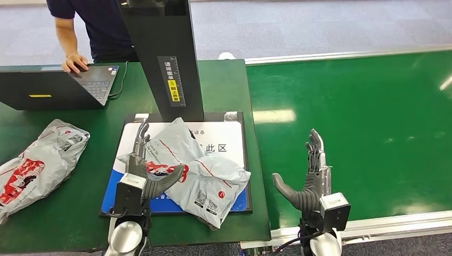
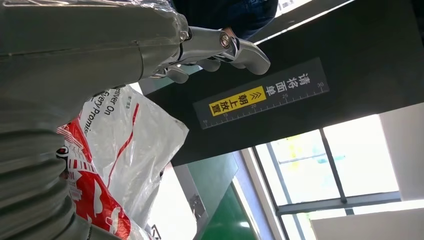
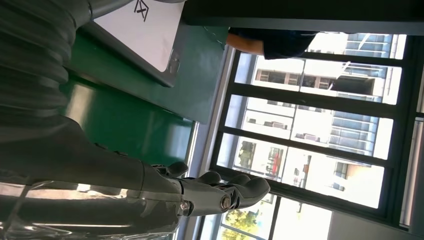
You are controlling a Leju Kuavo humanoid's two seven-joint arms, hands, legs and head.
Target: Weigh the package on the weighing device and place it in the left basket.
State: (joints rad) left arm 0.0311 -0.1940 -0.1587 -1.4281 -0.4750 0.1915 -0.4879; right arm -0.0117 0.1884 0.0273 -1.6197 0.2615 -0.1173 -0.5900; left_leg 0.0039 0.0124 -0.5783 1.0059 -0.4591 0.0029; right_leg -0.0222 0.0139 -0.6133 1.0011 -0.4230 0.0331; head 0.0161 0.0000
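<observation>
A grey plastic package (image 1: 201,173) with red print lies crumpled on the white and blue plate of the weighing device (image 1: 229,140). My left hand (image 1: 143,166) is at the package's left edge, fingers straight and pointing forward and slightly up and the thumb reaching over the bag. It holds nothing. In the left wrist view the package (image 2: 127,145) sits right against the palm side of my left hand (image 2: 150,50). My right hand (image 1: 311,178) hovers open over the green belt, right of the scale; the right wrist view shows this right hand (image 3: 150,197) with straight fingers.
The scale's black post (image 1: 162,53) rises behind the plate. A second grey package (image 1: 40,160) lies on the green table at the left. Behind it a person's hand (image 1: 74,63) rests on an open laptop (image 1: 58,85). The green belt (image 1: 362,122) stretches to the right.
</observation>
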